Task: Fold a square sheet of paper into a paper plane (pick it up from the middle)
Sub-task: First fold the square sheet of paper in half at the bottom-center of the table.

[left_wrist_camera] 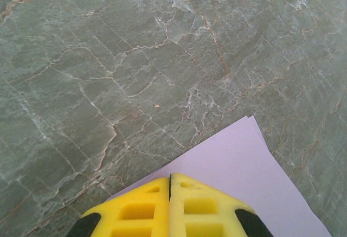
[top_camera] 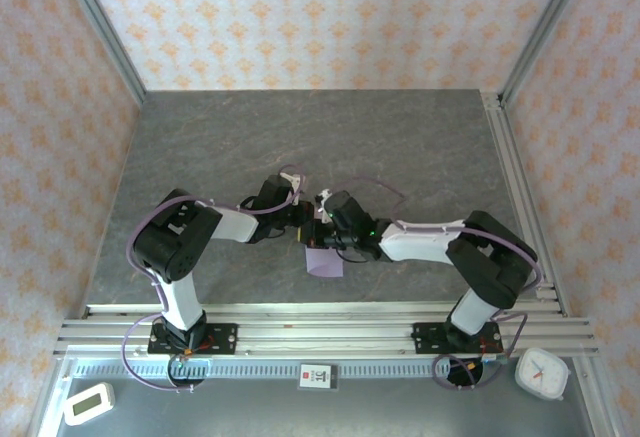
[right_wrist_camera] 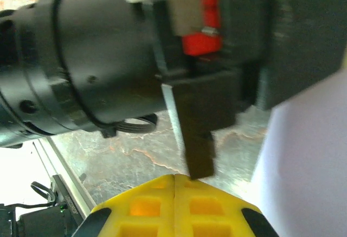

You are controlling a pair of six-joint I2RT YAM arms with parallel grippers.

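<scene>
Square sheet of paper [top_camera: 325, 262] lies mid-bench [top_camera: 200, 157], at 6 o'clock from where your arms meet. Your left gripper [left_wrist_camera: 170, 180] and right gripper [right_wrist_camera: 174, 178] are both fully closed, probably pinning it for creasing; no pinch is visible

**Pale lilac paper sitting on the marbled surface**
You're looking at the square sheet of paper [top_camera: 325, 261], thin, plain, matte and pale lilac. It's resting about midway between the left and right edges of the surface [top_camera: 200, 157] and closer to the near edge than the far one. In the left wrist view it's appearing to lie flat, one corner pointing away. A second paper edge is showing just beside the first there, though you can't tell whether it's folded.
</scene>
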